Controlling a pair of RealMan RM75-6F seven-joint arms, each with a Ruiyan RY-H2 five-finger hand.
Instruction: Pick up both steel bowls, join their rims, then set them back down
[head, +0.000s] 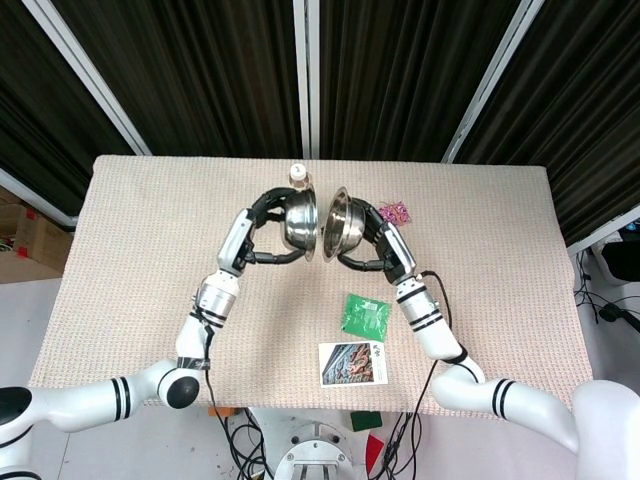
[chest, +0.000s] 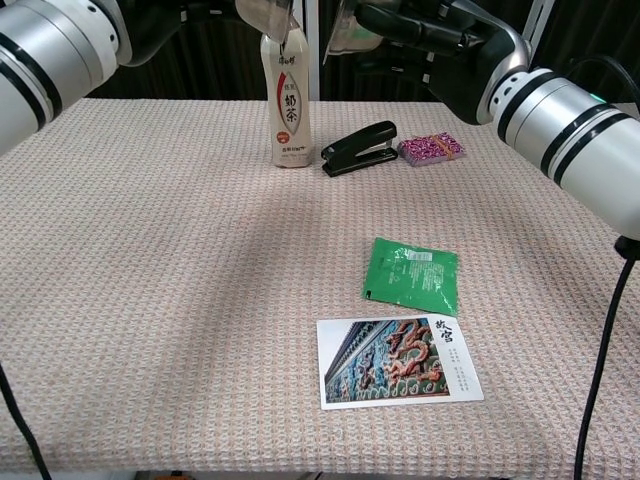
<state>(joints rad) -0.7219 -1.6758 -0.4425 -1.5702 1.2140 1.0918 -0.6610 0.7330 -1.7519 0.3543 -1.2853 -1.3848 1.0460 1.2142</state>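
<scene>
both steel bowls (chest: 268, 14) cropped at chest view's top

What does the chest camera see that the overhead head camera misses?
Only the chest view shows the black stapler and the label on the tea bottle; overhead, the raised bowls hide the stapler. Only the head view shows both steel bowls whole, the left bowl in the left hand and the right bowl in the right hand, rims facing with a gap between. Both show the green packet, postcard and pink bundle.
</scene>
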